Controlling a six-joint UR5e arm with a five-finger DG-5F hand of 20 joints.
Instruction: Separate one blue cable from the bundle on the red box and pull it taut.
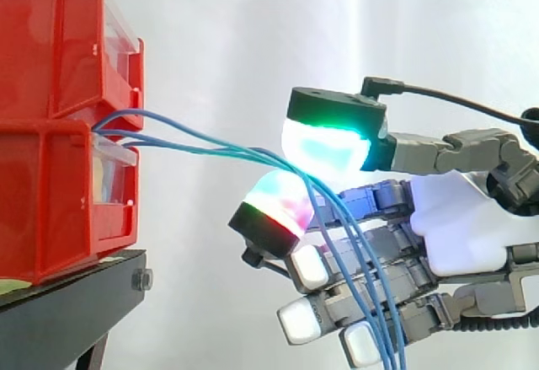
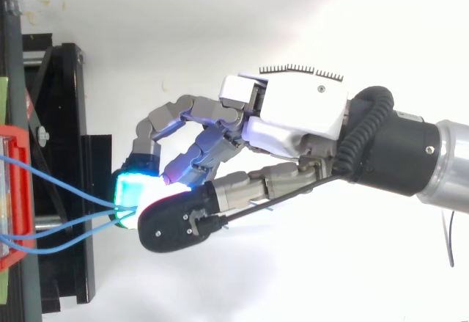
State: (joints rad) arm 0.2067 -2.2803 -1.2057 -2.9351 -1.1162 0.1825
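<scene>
Three blue cables (image 1: 202,142) leave the front of the stacked red bins (image 1: 50,134) and run right, sagging slightly, to my hand (image 1: 455,218). They converge between a green-cyan glowing pad (image 1: 324,147) above and a red-magenta glowing pad (image 1: 278,201) below, which pinch them together. Past the pinch the cables drop down across the other, white-tipped fingers (image 1: 307,265). In the top view the cables (image 2: 66,190) fan out from the red bin (image 2: 15,190) and meet at the cyan pad (image 2: 132,190) of the hand (image 2: 293,116).
The red bins stand on a black stand (image 1: 67,302), which the top view shows as a black frame (image 2: 66,153) just left of the fingertips. A white curtain lies behind. The arm comes in from the right.
</scene>
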